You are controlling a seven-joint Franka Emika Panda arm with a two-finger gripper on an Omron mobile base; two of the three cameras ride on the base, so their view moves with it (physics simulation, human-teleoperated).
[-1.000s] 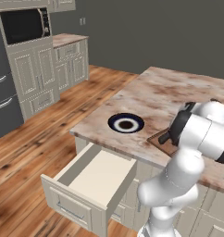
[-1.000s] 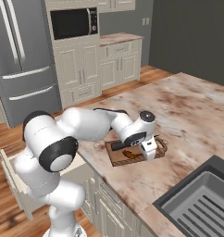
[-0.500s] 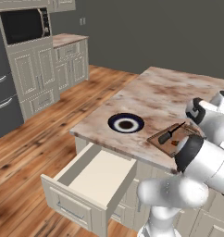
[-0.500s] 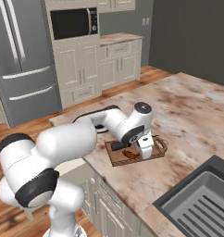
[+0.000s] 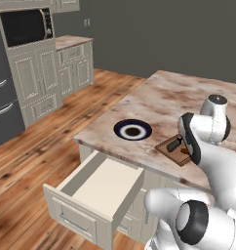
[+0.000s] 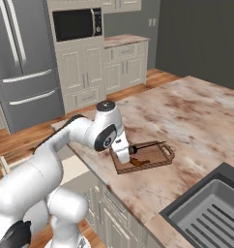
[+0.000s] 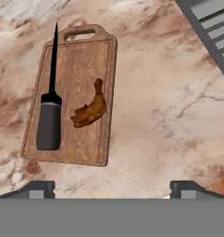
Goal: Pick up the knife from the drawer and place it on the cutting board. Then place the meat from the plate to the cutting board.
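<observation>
With knife (image 7: 49, 111) at nine o'clock of meat (image 7: 90, 111) on the cutting board (image 7: 81, 69), gripper (image 7: 112, 187) spread wide, apparently empty; lift clear gently.

Count of things on and around the tabletop

One knife (image 7: 49, 111); one piece of meat (image 7: 90, 110); one cutting board (image 7: 84, 69); one plate (image 5: 132, 130); one open drawer (image 5: 101, 186); one tabletop (image 6: 196, 121); one sink (image 6: 213, 211); one microwave (image 6: 77, 23); one refrigerator (image 6: 21, 63).
</observation>
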